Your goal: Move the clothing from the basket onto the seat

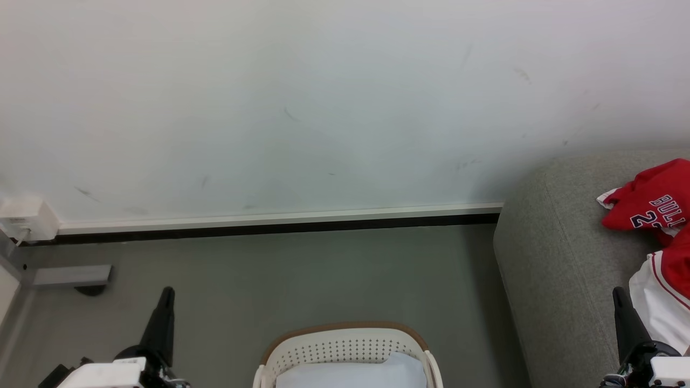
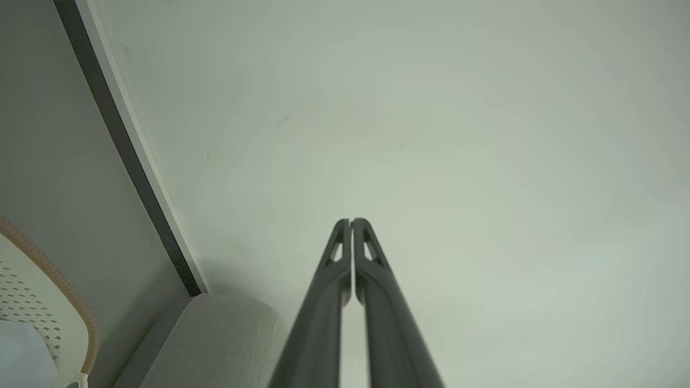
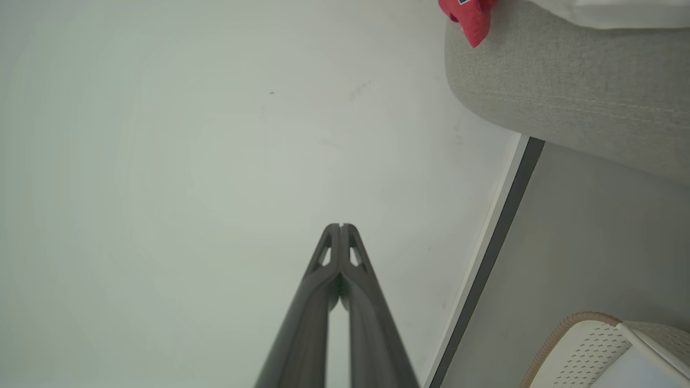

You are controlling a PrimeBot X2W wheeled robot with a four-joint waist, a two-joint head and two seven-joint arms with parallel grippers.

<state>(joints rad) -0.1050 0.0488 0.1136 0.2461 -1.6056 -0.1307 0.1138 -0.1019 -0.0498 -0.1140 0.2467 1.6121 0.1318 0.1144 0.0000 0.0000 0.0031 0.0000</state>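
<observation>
While my left gripper (image 1: 167,292) and right gripper (image 1: 619,292) sit shut and empty, the clothing (image 1: 652,207) on the seat (image 1: 555,253) lies just beside the right.

The red jersey (image 1: 641,202) reads "BULL" above a "2".

The grey floor (image 1: 323,269) carries a cream perforated plastic basket (image 1: 345,347) at lower centre. At right, a light-grey fabric sofa (image 1: 560,258) bears red-and-white garments (image 1: 655,207).

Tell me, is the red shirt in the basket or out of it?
Out. The red shirt lies crumpled on the grey sofa, while the basket stands apart on the floor.
</observation>
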